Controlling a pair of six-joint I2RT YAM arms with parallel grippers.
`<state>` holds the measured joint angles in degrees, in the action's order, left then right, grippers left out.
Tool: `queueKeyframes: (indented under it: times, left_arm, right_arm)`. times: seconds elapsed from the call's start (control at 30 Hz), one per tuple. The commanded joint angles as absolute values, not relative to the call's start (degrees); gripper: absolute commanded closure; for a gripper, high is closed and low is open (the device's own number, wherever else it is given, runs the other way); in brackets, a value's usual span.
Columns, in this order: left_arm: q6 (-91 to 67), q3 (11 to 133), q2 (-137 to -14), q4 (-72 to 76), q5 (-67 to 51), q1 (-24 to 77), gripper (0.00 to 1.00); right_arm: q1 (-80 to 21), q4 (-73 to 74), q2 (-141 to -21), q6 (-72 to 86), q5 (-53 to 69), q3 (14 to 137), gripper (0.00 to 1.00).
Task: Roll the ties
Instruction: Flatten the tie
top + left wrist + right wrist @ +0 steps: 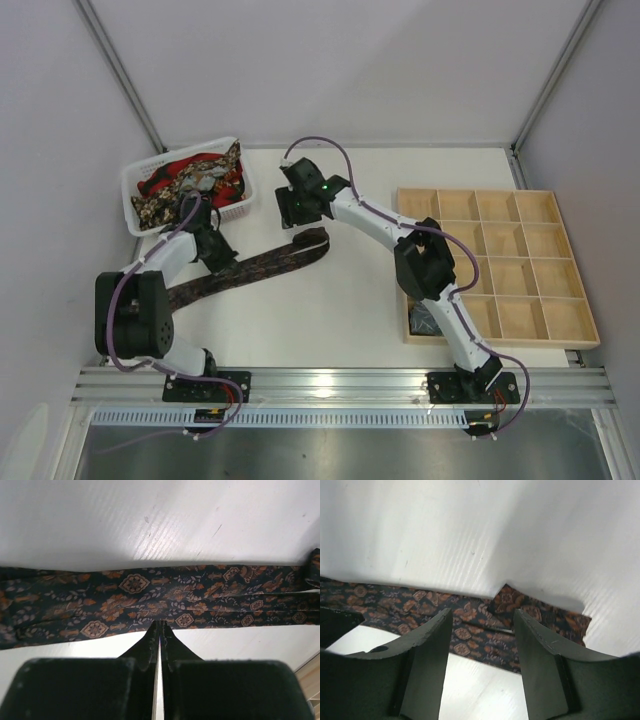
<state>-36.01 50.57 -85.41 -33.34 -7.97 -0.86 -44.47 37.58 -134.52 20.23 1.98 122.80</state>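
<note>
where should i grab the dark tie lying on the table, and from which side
Take the dark tie at its wide end, coming straight down from above. It lies mostly flat and stretched out, but that end is folded back, so an edge stands up there. The right tool hangs open over that end.

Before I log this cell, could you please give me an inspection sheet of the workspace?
Surface: white table, faint scratches.
Job's things: one dark patterned tie lies mostly flat, unrolled; more ties in the basket.
Clutter: wooden tray, dark item in its near-left cell, partly hidden.
Grippers: left gripper shut, tips at the tie's edge; right gripper open over its end.
Cables: purple cables along both arms.
Surroundings: white walls; metal rail in front.
</note>
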Motion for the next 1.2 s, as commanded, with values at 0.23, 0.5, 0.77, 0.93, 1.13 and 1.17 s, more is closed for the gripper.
queueKeyframes:
  times: [0.23,0.5,0.77,0.93,1.13,1.17]
  left_arm:
    - [-34.3,50.3,-91.4,-29.6,-11.9,-0.8,0.97]
    - [-33.5,51.0,-92.3,-29.7,-11.4,-0.8,0.96]
    - [-32.6,51.5,-92.5,-30.5,-10.9,-0.9,0.96]
    - [-32.1,51.6,-92.1,-31.2,-9.8,-1.0,0.95]
    - [-31.8,52.2,-92.3,-32.0,-9.6,-1.3,0.95]
    - [-31.6,52.5,-92.3,-32.1,-9.7,-1.3,0.95]
  right_arm:
    - [-47.2,41.1,-140.9,6.2,-5.4,129.1,0.29]
    - [-47.8,41.8,-142.9,4.0,-9.5,128.5,0.34]
    - [-47.8,41.5,-142.8,3.3,-16.3,129.0,0.48]
    - [-47.4,40.5,-141.2,6.1,-18.0,130.7,0.65]
    - [-43.5,41.0,-137.0,11.9,-15.8,130.5,0.87]
    - [-42.5,41.0,-136.3,14.2,-15.6,129.8,0.87]
